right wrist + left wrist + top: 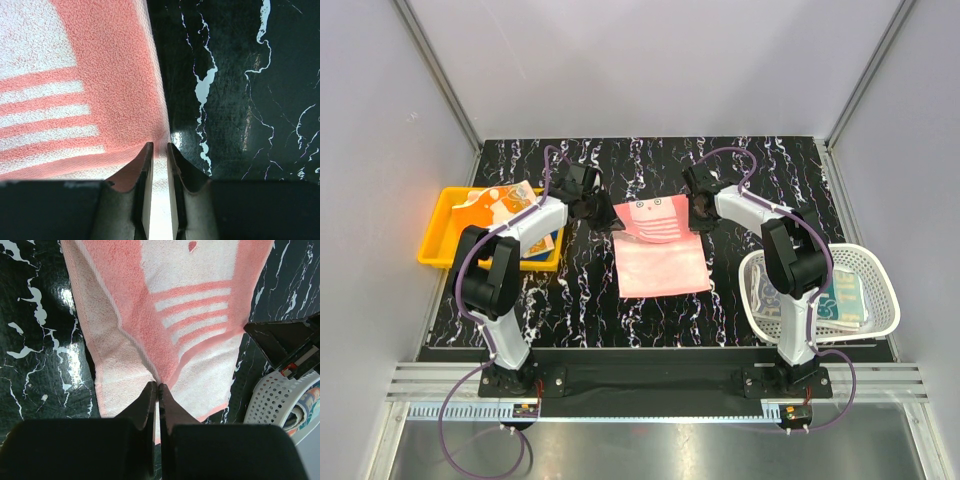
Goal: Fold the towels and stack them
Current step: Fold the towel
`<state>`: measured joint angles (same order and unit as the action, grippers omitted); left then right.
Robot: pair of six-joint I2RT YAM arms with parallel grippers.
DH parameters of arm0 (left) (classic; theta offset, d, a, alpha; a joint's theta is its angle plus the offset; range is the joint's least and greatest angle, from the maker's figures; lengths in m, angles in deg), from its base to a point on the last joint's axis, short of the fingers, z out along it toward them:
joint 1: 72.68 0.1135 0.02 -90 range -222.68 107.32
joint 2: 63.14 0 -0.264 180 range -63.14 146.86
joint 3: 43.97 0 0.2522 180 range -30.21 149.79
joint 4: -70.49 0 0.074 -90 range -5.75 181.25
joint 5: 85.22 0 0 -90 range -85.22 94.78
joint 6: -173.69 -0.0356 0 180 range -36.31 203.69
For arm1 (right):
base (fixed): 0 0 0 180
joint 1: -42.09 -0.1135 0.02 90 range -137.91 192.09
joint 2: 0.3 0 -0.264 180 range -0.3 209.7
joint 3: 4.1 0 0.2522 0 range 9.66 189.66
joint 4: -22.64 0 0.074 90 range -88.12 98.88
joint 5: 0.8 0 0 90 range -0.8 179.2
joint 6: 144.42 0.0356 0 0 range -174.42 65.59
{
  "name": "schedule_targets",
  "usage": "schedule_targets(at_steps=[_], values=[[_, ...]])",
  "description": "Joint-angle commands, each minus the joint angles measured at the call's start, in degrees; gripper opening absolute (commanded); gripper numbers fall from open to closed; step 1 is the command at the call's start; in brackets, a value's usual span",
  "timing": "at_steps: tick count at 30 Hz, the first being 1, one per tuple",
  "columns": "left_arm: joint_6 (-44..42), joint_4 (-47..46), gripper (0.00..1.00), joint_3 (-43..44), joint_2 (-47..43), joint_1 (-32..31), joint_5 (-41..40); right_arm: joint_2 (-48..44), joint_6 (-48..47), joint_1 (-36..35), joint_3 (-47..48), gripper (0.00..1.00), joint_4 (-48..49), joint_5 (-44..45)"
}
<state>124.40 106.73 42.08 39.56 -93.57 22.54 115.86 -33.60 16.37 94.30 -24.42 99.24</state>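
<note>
A pink towel (663, 262) with white stripes lies in the middle of the black marble table, its far edge lifted and turned toward the near side. My left gripper (613, 222) is shut on the towel's far left corner; in the left wrist view the jaws (158, 386) pinch a fold of the towel (190, 315). My right gripper (695, 222) is still slightly open at the far right corner, and the right wrist view shows the towel's (75, 100) edge running between the narrow jaws (159, 146). An orange-and-white printed towel (500, 205) lies in the tray. More printed towels (840, 295) sit in the basket.
A yellow plastic tray (435, 235) stands at the left, partly under my left arm. A white mesh basket (880, 290) stands at the right beside my right arm, and its rim (272, 395) shows in the left wrist view. Grey walls close in the table's sides.
</note>
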Motion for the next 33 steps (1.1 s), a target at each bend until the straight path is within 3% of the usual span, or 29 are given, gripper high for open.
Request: schedule_targets(at_steps=[1, 5, 11, 33], values=[[-0.81, -1.12, 0.0, 1.97, -0.92, 0.23, 0.52, -0.14, -0.25, 0.23, 2.11, 0.23, -0.71, 0.94], [-0.81, -1.39, 0.0, 1.54, -0.74, 0.23, 0.61, -0.14, -0.16, 0.23, 2.02, 0.23, -0.98, 0.68], [-0.63, -1.82, 0.0, 1.18, -0.3, 0.32, 0.79, -0.49, 0.19, 0.23, 1.32, 0.31, -1.24, 1.29], [-0.72, -1.91, 0.0, 0.83, -0.04, 0.32, 0.7, 1.35, 0.28, 0.23, 1.23, 0.29, -0.98, 1.38]])
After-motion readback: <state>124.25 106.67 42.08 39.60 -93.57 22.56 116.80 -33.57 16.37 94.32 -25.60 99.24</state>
